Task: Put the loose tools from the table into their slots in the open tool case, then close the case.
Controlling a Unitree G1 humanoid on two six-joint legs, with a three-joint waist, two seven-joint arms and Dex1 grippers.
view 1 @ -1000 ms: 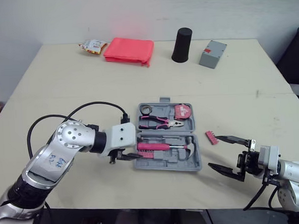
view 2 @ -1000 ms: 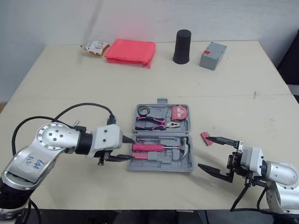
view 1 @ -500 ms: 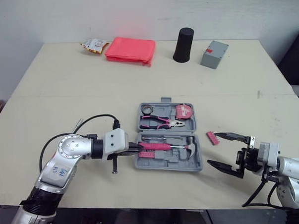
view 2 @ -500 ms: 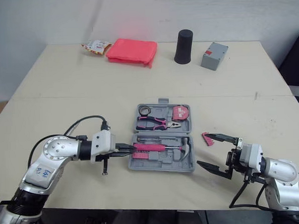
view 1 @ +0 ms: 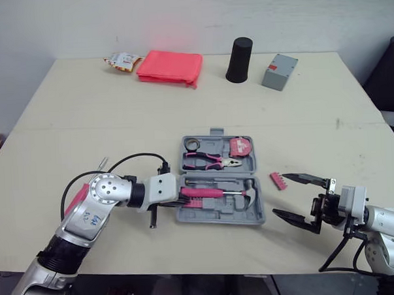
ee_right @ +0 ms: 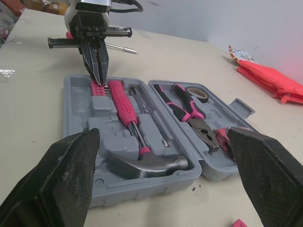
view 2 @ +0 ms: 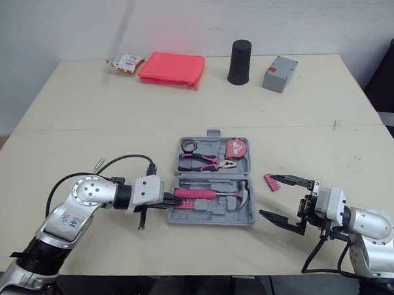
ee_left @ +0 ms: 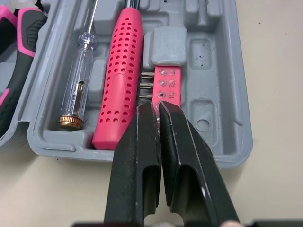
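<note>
The grey tool case [view 1: 216, 218] lies open mid-table with pliers [view 1: 211, 161], a tape measure [view 1: 240, 147] and a pink-handled hammer [view 1: 220, 193] in it. My left gripper [view 1: 183, 198] reaches over the case's left edge. In the left wrist view its fingers [ee_left: 142, 137] are shut, tips touching a pink bit holder [ee_left: 169, 87] seated beside the pink handle [ee_left: 118, 85]. A loose pink bit strip [view 1: 276, 180] lies right of the case. My right gripper [view 1: 279, 196] stands open just right of it. A pink-handled screwdriver [view 1: 76, 199] lies behind my left arm.
Along the far edge stand a red pouch [view 1: 170, 66], a snack packet [view 1: 121, 60], a black cup [view 1: 239, 59] and a grey box [view 1: 279, 71]. Bare tabletop lies between these and the case.
My left gripper has lowered and shut over the case's left edge, and its arm has swung, uncovering the pink screwdriver. The right gripper has stayed put.
</note>
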